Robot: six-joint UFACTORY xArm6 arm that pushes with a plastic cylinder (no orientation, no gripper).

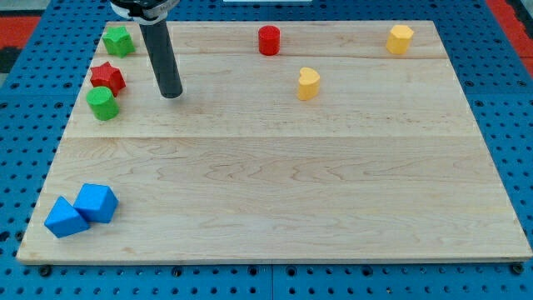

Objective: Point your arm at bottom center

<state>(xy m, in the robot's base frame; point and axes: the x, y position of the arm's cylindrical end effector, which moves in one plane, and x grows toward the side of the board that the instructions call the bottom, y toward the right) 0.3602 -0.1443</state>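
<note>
My tip (171, 94) rests on the wooden board (275, 167) in the upper left part of the view. A red star block (107, 77) and a green cylinder (103, 103) lie just to its left. A green star-like block (118, 39) sits at the top left corner. A red cylinder (268, 40) is at the top centre. A yellow heart block (308, 83) lies right of centre, and a yellow hexagonal block (400, 38) is at the top right. Two blue blocks (66, 217) (97, 202) touch each other at the bottom left.
The board lies on a blue pegboard table (516, 125) that surrounds it on all sides. The arm's end (140, 8) enters from the view's top left.
</note>
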